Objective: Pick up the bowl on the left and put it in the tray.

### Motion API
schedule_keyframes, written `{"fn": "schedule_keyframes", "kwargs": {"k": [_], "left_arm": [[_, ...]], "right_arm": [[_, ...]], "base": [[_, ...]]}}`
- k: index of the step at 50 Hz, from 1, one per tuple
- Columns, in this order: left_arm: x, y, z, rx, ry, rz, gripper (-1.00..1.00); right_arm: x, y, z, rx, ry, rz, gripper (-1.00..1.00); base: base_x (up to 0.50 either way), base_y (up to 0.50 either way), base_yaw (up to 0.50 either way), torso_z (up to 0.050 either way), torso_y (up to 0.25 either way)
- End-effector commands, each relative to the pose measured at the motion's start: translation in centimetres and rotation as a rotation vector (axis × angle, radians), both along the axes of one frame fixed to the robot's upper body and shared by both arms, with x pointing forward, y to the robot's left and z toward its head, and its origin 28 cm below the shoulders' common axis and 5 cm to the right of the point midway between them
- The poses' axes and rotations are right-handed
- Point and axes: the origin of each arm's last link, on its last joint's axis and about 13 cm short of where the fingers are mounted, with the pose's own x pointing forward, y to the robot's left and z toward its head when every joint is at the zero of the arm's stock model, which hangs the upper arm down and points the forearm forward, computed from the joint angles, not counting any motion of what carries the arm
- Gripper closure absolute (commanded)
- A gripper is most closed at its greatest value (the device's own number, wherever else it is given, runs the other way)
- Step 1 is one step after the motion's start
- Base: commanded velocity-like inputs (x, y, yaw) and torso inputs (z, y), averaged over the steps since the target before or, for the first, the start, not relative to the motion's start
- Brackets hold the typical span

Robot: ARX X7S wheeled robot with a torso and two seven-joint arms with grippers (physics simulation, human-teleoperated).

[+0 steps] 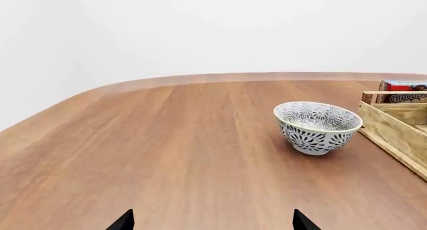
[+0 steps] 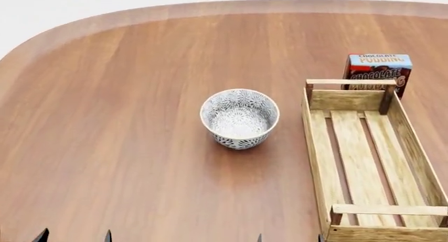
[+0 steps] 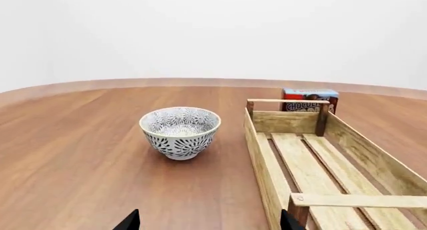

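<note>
Your bowl [image 2: 240, 118] sits upright on the wooden table [image 2: 126, 137], roughly mid-table, untouched, nothing inside it that you can see. White ceramic, dense grey-blue floral print inside and out. The tray [image 2: 368, 163] is just to its right, a long light-wood crate running near-to-far, slatted bottom, low sides, a raised bar at each end. Bowl and tray are near each other but apart, with a strip of bare table between them; the bowl lines up with the tray's far half. Tray holds nothing. Behind the tray's far end stands a chocolate pudding box [image 2: 378, 71], upright, label facing you, just beyond the far end bar; you can't tell whether it touches the crate. Your left gripper [image 1: 212, 222] shows only two dark fingertips at the near edge of the left wrist view, spread wide, nothing between them, well short of the bowl, which lies farther out and to the right of it. Your right gripper [image 3: 208, 221] is the same story: two dark tips set wide apart, holding nothing, hanging near the tray's near-left corner, with the bowl farther off and a little to the left. In the head view, only small dark tips poke in at the near edge. Neither hand touches anything.
</note>
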Motion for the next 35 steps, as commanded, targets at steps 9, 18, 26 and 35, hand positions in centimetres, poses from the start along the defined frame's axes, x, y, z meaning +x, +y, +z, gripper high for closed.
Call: {"fn": "schedule_keyframes", "kwargs": {"k": [9,18,26,35], "left_arm": [[0.0,0.0,-0.1,-0.002,0.003,0.000,-1.00],[0.3,0.1,0.1,-0.003,0.017,0.017,-1.00],[0.4,0.3,2.7,-0.002,0.059,-0.025,-1.00],[-1.2,0.7,10.9,-0.043,0.045,-0.140,-1.00]], "right_arm": [[0.1,0.0,-0.1,0.004,0.005,0.000,-1.00],[0.6,0.0,-0.3,-0.001,0.105,-0.006,-1.00],[0.7,-1.1,1.9,0.014,0.155,-0.011,-1.00],[-0.7,-2.2,11.1,-0.013,0.095,0.000,-1.00]], "base": [[0.50,0.00,0.00,0.000,0.000],[0.48,0.00,0.00,0.000,0.000],[0.02,0.00,0.00,0.000,0.000],[0.00,0.00,0.00,0.000,0.000]]}}
